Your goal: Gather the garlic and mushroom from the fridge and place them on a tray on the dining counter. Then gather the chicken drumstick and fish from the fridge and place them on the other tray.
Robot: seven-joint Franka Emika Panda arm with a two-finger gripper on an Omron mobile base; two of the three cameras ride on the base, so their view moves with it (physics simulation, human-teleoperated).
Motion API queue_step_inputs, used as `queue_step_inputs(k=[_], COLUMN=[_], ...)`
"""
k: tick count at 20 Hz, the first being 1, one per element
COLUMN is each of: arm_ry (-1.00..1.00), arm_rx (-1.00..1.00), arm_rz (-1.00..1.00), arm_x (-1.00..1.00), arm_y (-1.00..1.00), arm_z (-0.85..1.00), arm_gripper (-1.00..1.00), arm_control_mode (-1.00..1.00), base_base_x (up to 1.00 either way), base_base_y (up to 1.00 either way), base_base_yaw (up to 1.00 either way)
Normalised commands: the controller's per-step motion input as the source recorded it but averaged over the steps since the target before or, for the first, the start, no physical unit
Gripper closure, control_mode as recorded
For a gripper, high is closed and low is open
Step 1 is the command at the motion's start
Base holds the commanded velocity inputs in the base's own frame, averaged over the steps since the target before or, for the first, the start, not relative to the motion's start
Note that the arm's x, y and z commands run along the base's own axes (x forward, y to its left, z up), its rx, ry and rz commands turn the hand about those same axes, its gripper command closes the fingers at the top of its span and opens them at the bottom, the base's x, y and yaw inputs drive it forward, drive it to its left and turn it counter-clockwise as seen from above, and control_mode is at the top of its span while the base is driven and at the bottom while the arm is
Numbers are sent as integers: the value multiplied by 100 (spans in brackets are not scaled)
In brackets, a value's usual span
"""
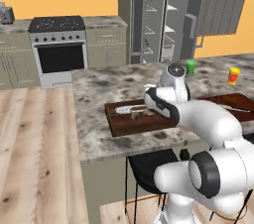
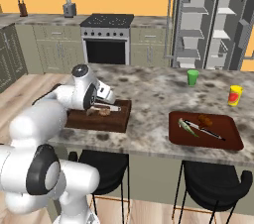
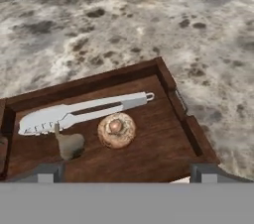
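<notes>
My gripper [image 3: 128,172] is open and holds nothing, hovering just above the near part of the other tray [image 3: 99,82], the deep dark-brown one on the dining counter [image 1: 99,89]. A pair of tongs [image 3: 84,111] lies silvery-white along that tray's far side. Beside it rest a round brown piece [image 3: 115,130] and a tan lump with a thin stalk [image 3: 69,144]; whether these are mushroom, garlic or drumstick I cannot tell. Further right along the counter, the flat reddish tray [image 2: 228,136] carries a green piece, a small brown piece and a dark slender one. Behind the counter the fridge [image 2: 203,20] stands open.
A green cup [image 2: 192,77] and a yellow-and-red bottle [image 2: 234,95] stand on the counter's far side. Black stools [image 2: 213,183] sit under its near edge. The stove [image 1: 58,44] and olive cabinets line the orange back wall.
</notes>
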Motion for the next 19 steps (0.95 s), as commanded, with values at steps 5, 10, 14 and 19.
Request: queue_step_inputs(k=[5,10,14,19], arm_ry=[-11,-14,-11,-15], arm_rx=[0,0,0,-3], arm_rz=[0,3,3,0], arm_x=[-71,-87,-100,-76], arm_y=[-3,0,0,2], arm_z=[100,88,44,28], arm_gripper=[-100,-100,-100,-100], arm_control_mode=[-100,-100,-100,-100], base_base_x=[0,0,0,0], base_base_y=[0,0,0,0], base_base_yaw=[0,0,0,0])
